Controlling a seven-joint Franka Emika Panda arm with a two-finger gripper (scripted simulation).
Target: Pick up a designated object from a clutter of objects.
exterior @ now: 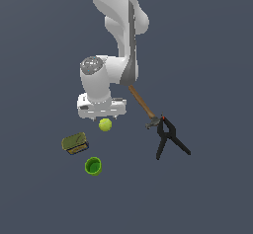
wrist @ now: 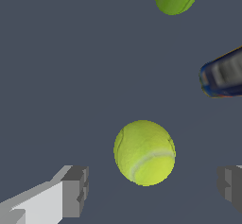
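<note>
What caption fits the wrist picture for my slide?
Open gripper above a yellow-green ball, its fingers spread on either side.

We see a glossy white arm built of thick, rounded tubular segments, with a darker grey seam band running down one side of the upper links. One joint ends in a flat, round grey cap with a mottled surface. The white hand block is wide and boxy, with small dark marks along its lower edge. In the wrist view, the gripper has squared, stepped grey fingertips, one on a white finger body.
</note>
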